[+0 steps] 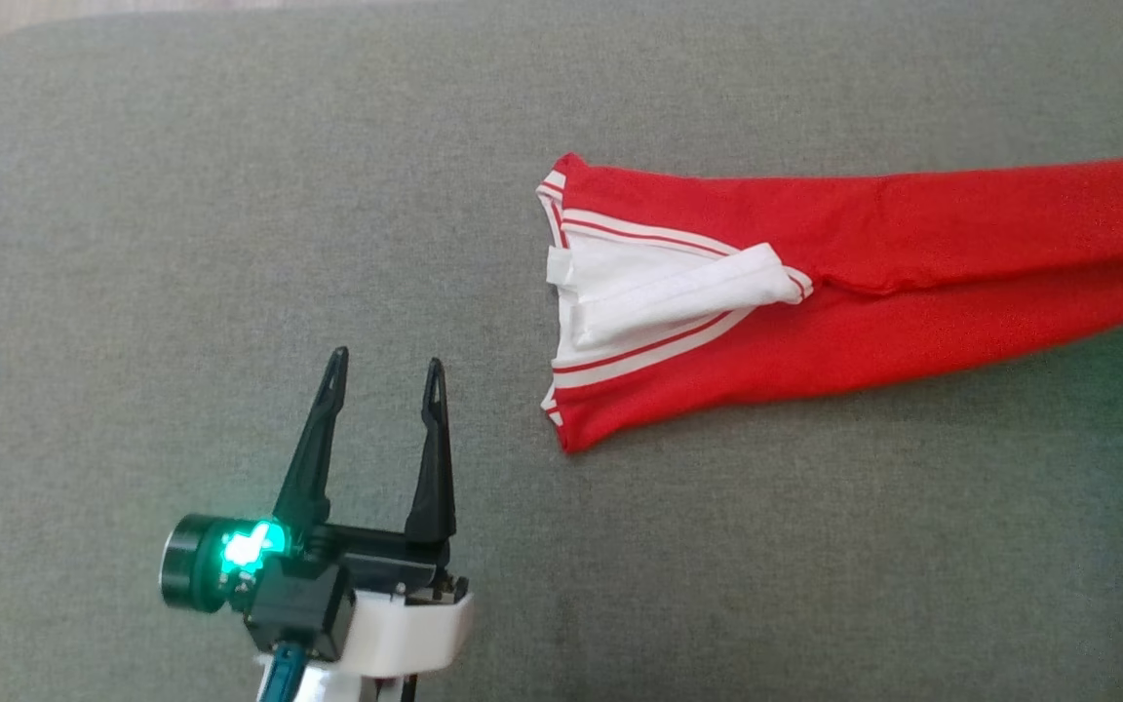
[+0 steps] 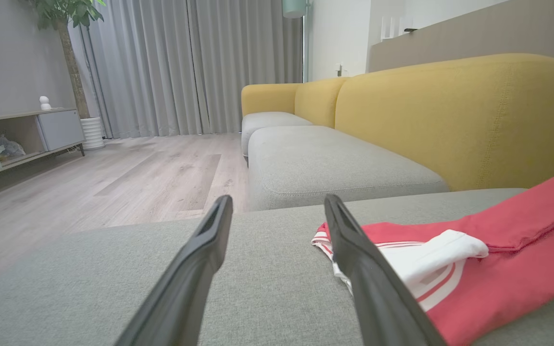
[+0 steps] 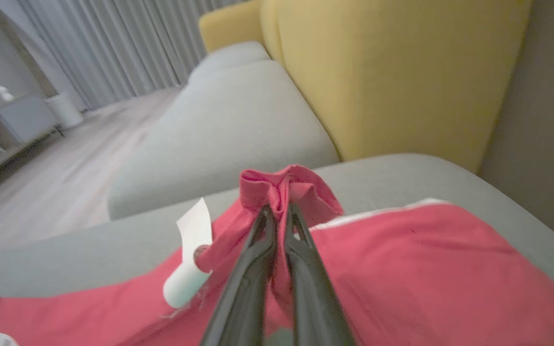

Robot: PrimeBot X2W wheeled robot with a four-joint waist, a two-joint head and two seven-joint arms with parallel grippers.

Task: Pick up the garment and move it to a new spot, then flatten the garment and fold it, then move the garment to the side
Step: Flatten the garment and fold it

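– On the grey cushion [image 1: 230, 195], where does the garment [image 1: 912, 292] lie?
– Over the right half, stretched out long. It is red, with its white-striped neck opening [image 1: 659, 292] turned to the left and the rest running off the right edge.
– And the left gripper [image 1: 386, 359]?
– Near left, over bare cushion and well apart from the cloth. Its fingers are spread wide with nothing between them.
– The right gripper [image 3: 279, 209]?
– Its fingers are pressed together on a bunched-up fold of the red fabric, raised a little above the rest. A white tag [image 3: 195, 226] stands just beside that pinch.
– What's beyond?
– A yellow backrest [image 2: 450, 120], past the cushion's far edge.
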